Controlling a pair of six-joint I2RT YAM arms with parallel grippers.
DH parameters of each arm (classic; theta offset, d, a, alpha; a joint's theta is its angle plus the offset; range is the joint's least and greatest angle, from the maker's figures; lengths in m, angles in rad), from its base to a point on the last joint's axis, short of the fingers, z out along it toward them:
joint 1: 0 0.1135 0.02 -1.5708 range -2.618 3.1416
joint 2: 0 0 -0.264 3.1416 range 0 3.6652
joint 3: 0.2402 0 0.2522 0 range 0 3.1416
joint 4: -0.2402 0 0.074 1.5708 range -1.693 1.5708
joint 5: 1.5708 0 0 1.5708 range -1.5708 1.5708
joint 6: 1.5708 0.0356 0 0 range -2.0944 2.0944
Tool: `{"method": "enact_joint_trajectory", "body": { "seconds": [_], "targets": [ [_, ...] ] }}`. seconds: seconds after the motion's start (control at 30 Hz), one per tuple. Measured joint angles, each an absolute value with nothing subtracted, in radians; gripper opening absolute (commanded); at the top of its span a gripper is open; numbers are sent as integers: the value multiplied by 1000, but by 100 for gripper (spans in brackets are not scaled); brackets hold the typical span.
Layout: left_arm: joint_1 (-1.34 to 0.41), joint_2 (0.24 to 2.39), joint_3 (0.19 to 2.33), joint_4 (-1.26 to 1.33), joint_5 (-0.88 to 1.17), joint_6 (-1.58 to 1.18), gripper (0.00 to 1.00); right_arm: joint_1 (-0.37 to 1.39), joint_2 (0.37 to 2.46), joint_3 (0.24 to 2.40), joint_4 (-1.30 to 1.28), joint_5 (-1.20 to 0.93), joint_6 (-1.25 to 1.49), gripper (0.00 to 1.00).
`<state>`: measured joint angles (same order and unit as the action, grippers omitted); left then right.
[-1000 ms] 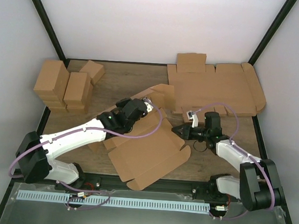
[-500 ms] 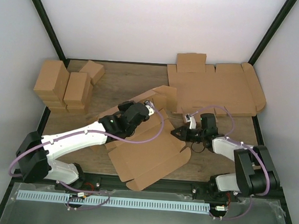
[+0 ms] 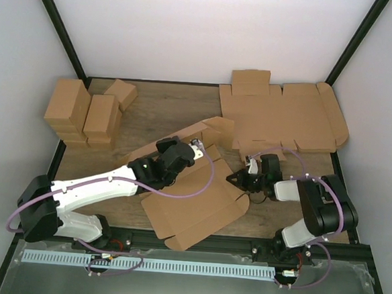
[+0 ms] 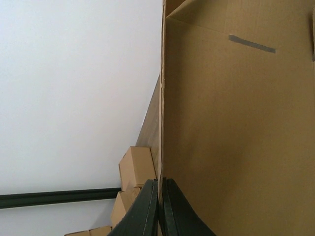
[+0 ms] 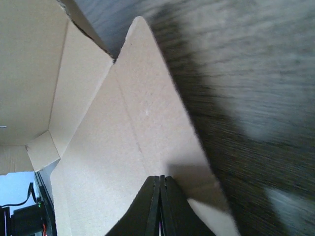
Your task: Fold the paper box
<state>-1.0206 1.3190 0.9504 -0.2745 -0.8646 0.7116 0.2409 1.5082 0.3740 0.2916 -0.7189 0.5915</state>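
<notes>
**Paper box part-raised: handling notes**

The table [image 3: 165,108] is a wood top filling the middle of the overhead view. A flat die-cut sheet [image 3: 279,119] lies at upper right. The paper box [image 3: 191,210] sits centre to lower centre, with its base panel flat. One long raised wall [image 4: 236,123] stands along its upper-left side, and the other flaps are splayed. The small cartons [image 3: 84,112] are stacked at upper left, well apart.

The left gripper [image 4: 160,186] has its jaws clenched on the wall's free edge, the card edge-on between them. The right gripper [image 3: 233,179] has its jaws pressed together with nothing visible between them. Its tips are at the pointed side flap [image 5: 142,128] on the box's right, but I cannot tell whether they touch it.

Judgement: the card is thin and light, stiff across panels, and hinges readily at the scores. It probably slides easily on the wood. Pinch free edges close to a crease, nudge flaps with closed tips, and keep one arm anchoring. Over-squeezing risks stray creases.
</notes>
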Motion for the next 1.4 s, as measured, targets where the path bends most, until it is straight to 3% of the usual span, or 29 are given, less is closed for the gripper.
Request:
{"method": "enact_joint_trajectory", "body": {
  "seconds": [0.37,0.67,1.17,1.4],
  "targets": [
    [-1046,1320,938,-260,-865,719,4,224,1625,321,500,-807,665,1],
    [-1046,1317,929,-253,-854,720,4,217,1605,299,529,-785,696,3],
    [-1046,1335,921,-235,-855,721,4,208,1419,373,456,-729,501,1],
    [-1046,1335,921,-233,-855,719,4,205,1162,372,440,-598,495,1]
  ]
}}
